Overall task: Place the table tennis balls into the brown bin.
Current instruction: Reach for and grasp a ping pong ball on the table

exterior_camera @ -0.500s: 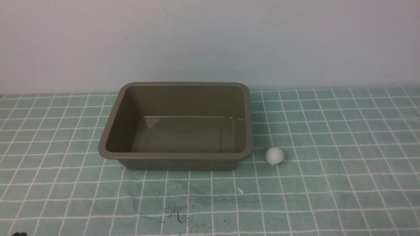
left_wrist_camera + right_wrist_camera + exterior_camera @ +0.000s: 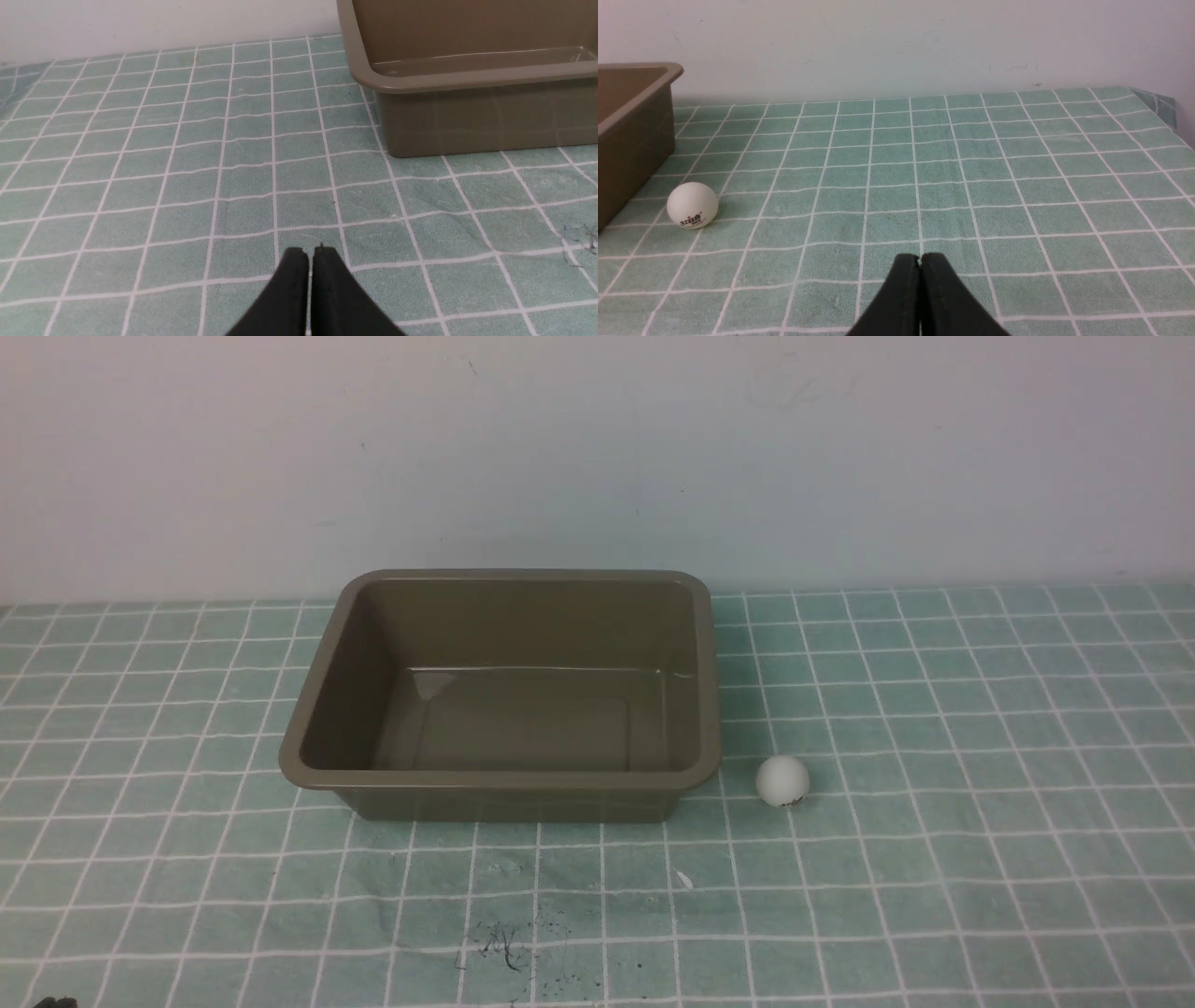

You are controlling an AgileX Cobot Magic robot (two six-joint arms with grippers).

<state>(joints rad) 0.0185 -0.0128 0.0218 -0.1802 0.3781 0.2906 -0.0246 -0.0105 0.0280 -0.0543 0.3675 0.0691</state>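
The brown bin (image 2: 317,709) stands in the middle of the green checked cloth, and nothing lies inside it. One white table tennis ball (image 2: 782,780) with a small dark mark rests on the cloth just off the bin's near right corner. In the right wrist view the ball (image 2: 692,205) lies beside the bin wall (image 2: 635,135), well off to one side of my right gripper (image 2: 920,258), which is shut and empty. My left gripper (image 2: 310,252) is also shut on nothing, low over the cloth, with the bin's corner (image 2: 373,79) ahead of it.
A pale wall runs behind the table. Dark scuff marks (image 2: 499,947) and a small white fleck (image 2: 684,879) lie on the cloth in front of the bin. The cloth's far right corner (image 2: 1157,105) shows in the right wrist view.
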